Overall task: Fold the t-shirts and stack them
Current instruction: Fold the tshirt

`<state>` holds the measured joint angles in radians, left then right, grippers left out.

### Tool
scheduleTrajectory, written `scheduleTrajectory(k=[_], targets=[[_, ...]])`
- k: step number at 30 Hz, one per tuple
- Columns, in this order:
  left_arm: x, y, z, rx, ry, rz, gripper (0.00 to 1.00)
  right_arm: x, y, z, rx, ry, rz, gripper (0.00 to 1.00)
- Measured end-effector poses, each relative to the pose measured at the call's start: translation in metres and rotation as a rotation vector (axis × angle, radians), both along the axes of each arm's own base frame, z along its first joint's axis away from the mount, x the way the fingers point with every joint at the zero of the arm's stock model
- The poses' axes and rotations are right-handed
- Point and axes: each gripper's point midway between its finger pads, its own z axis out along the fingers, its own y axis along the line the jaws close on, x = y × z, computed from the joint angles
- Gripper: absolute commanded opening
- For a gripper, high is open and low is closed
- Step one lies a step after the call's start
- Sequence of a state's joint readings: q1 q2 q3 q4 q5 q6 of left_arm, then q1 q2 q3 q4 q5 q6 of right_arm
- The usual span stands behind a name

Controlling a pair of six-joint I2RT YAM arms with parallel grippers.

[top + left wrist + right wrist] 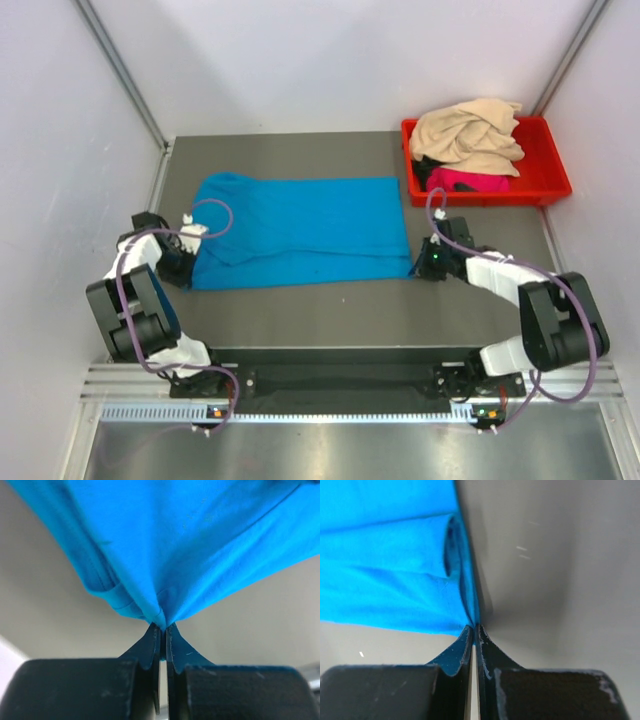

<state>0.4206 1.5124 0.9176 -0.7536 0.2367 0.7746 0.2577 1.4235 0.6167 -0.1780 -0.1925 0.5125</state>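
A turquoise-blue t-shirt (300, 230) lies spread across the grey table, folded lengthwise. My left gripper (188, 262) is shut on its near left corner; in the left wrist view the blue cloth (190, 545) bunches into the closed fingertips (163, 626). At the shirt's near right corner my right gripper (418, 268) is also shut, and the right wrist view shows the cloth edge (395, 580) pinched between the tips (475, 627). A beige-tan t-shirt (468, 132) and a magenta-pink t-shirt (468, 181) lie crumpled in the bin.
A red plastic bin (548, 165) stands at the back right of the table. White walls close in both sides and the back. The black mounting rail (340, 378) runs along the near edge.
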Motion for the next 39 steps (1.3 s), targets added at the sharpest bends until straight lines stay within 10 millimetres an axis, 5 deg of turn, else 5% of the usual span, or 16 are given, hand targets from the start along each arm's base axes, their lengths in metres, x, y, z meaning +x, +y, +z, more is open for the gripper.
scheduleTrajectory(k=[2, 4, 5, 7, 9, 13, 15, 17, 19, 23, 32, 35, 39], targets=[[-0.019, -0.007, -0.007, -0.018, 0.052, -0.022, 0.02, -0.004, -0.011, 0.0, -0.005, 0.001, -0.03, 0.0], [-0.036, -0.016, -0.011, -0.04, 0.1, -0.05, 0.18, -0.007, -0.021, 0.0, -0.019, 0.001, -0.052, 0.0], [-0.041, -0.018, -0.011, -0.049, 0.11, -0.064, 0.47, -0.009, -0.024, 0.0, -0.026, 0.001, -0.06, 0.16], [-0.048, -0.022, -0.009, -0.06, 0.128, -0.087, 0.63, -0.014, -0.03, 0.001, -0.041, 0.001, -0.07, 0.4], [-0.051, -0.023, -0.007, -0.059, 0.132, -0.097, 0.66, -0.016, -0.033, 0.006, -0.056, -0.008, -0.072, 0.52], [-0.043, -0.014, 0.002, -0.027, 0.107, -0.074, 0.65, -0.021, -0.043, 0.021, -0.162, -0.021, -0.069, 0.56], [-0.024, -0.004, 0.017, 0.007, 0.035, -0.044, 0.63, -0.014, -0.032, 0.043, -0.21, -0.104, -0.009, 0.56], [-0.003, 0.0, 0.033, 0.014, -0.05, -0.023, 0.62, -0.003, 0.0, 0.072, -0.217, -0.237, 0.108, 0.55], [0.018, -0.001, 0.049, -0.014, -0.135, 0.002, 0.62, 0.006, 0.054, 0.107, -0.189, -0.411, 0.286, 0.54], [0.047, -0.013, 0.062, -0.133, -0.207, 0.072, 0.62, 0.001, 0.155, 0.141, -0.126, -0.64, 0.602, 0.51], [0.07, -0.023, 0.03, -0.279, -0.138, 0.262, 0.63, -0.02, 0.356, 0.121, -0.068, -0.855, 1.107, 0.44], [0.075, -0.024, 0.022, -0.269, -0.122, 0.282, 0.63, -0.021, 0.405, 0.109, -0.044, -0.882, 1.185, 0.41], [0.082, -0.022, 0.01, -0.246, -0.109, 0.313, 0.61, -0.02, 0.442, 0.09, -0.046, -0.884, 1.243, 0.4]])
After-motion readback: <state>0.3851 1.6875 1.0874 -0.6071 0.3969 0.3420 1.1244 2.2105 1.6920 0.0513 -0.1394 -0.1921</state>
